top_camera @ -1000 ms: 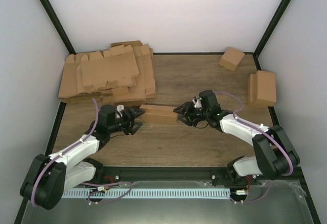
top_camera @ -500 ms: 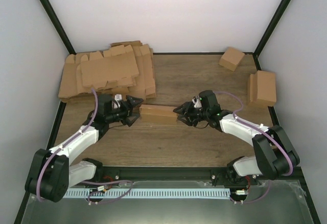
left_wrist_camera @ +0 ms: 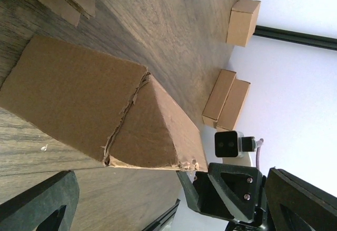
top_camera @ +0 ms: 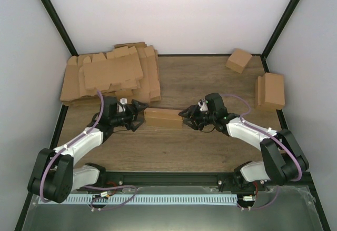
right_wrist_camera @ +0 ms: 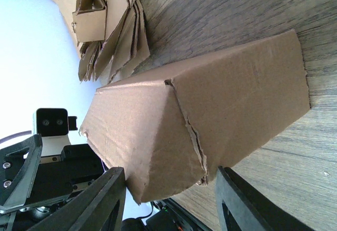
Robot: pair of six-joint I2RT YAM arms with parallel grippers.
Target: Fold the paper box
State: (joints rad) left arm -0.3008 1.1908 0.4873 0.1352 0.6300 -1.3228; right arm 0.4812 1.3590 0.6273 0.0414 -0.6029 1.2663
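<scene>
The paper box (top_camera: pixel 163 117) lies folded shut as a long brown carton on the wooden table (top_camera: pixel 200 147), between my two grippers. My left gripper (top_camera: pixel 138 113) is open at the box's left end, and in the left wrist view (left_wrist_camera: pixel 174 181) the box (left_wrist_camera: pixel 105 110) lies just ahead of the spread fingers (left_wrist_camera: pixel 37 204). My right gripper (top_camera: pixel 187 116) is open at the right end. In the right wrist view (right_wrist_camera: pixel 169 173) its fingers (right_wrist_camera: pixel 100 199) straddle the end of the box (right_wrist_camera: pixel 210 110). Each wrist view shows the other gripper beyond the box.
A pile of flat brown blanks (top_camera: pixel 113 76) lies at the back left, close behind the left gripper. A small cube-like box (top_camera: pixel 238 60) sits at the back right. Folded boxes (top_camera: pixel 271 90) stand against the right wall.
My left gripper has swung from the near side of the box's left end up to line up with that end. The box and the right gripper have hardly moved.
</scene>
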